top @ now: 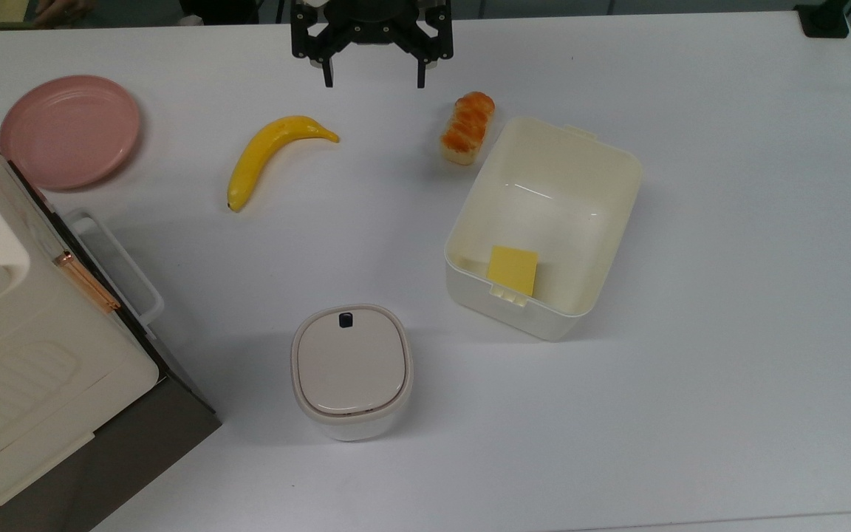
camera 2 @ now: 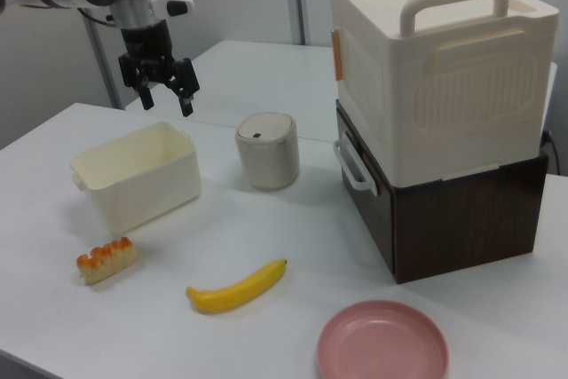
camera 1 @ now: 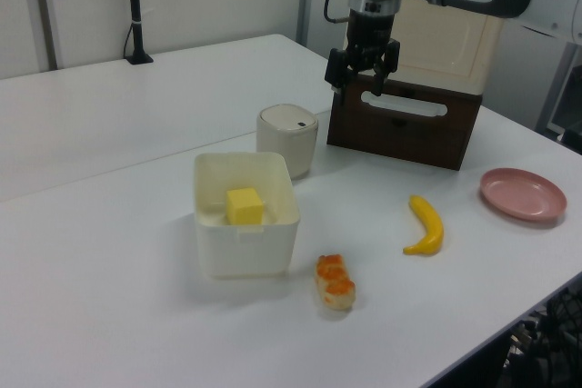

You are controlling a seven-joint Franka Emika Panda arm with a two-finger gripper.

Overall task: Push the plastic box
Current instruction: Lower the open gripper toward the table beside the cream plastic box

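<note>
The gripper [top: 374, 80] hangs above the table [top: 728, 369] near its far edge in the top view, fingers spread apart and holding nothing. The plastic box [top: 544, 222] sits open on the table toward the top view's right of centre, well apart from the gripper, with a yellow square patch [top: 513, 270] inside against its near short wall. A bread roll [top: 467, 127] lies just beside its far corner, and a banana [top: 270, 155] and a small lidded container [top: 351, 369] lie to the top view's left of the box.
</note>
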